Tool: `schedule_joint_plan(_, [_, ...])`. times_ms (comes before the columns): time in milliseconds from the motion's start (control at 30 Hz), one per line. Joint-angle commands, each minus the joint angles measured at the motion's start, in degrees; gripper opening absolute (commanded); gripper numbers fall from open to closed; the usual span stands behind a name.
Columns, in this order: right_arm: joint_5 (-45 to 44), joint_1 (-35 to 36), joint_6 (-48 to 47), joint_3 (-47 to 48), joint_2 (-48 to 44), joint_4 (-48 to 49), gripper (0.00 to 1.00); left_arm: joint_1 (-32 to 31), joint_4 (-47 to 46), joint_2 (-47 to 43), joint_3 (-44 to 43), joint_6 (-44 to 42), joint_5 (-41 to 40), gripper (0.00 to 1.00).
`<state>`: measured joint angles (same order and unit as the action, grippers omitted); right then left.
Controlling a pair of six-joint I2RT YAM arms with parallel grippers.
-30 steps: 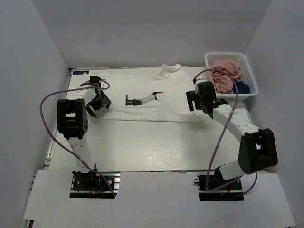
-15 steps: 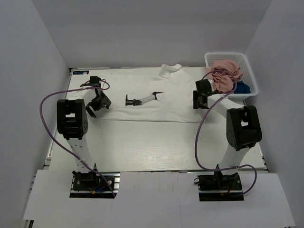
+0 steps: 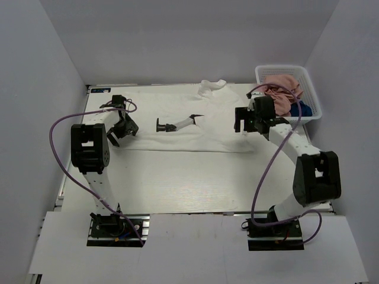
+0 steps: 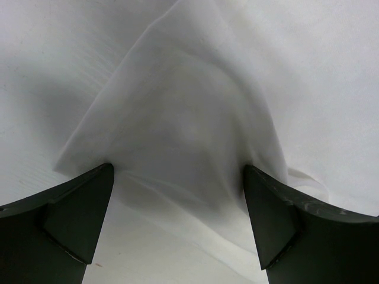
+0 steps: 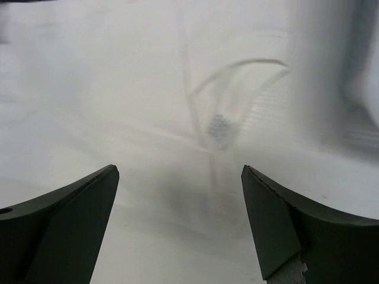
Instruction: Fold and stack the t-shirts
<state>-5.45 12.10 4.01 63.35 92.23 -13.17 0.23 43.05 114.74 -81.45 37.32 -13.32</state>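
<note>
Flattening stage: white t-shirt (image 3: 189,127) lay spread on your surface (image 3: 177,177), pink shirt (image 3: 278,89) in basket (image 3: 284,67). Your left tool (image 4: 177,171) and right tool (image 5: 179,171) gaped empty over its sides; you'd next pinch cloth to fold.

Bright, even overhead light; the top view is sharp. The right wrist view is blurred, and the left shows the shirt (image 4: 195,130) shadowed grey.

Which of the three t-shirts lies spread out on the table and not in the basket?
The white t-shirt, the one with the small black print. The pink t-shirt and the navy t-shirt sit bunched in the white basket.
</note>
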Motion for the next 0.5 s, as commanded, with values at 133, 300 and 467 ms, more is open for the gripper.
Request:
schedule_joint_plan(133, [21.19,2.4,3.98,-5.0,-1.27,8.51,0.9,-0.49,2.48,-4.52,-0.55,-0.06,-1.18,1.0])
schedule_joint_plan(300, [20.22,2.93,5.74,-5.26,3.83,9.31,0.9,-0.49,2.48,-4.52,0.68,0.47,-1.18,1.0])
schedule_joint_plan(467, [17.15,2.67,7.23,-4.91,9.19,7.46,0.9,-0.49,1.95,-4.52,3.92,1.53,-0.66,1.0])
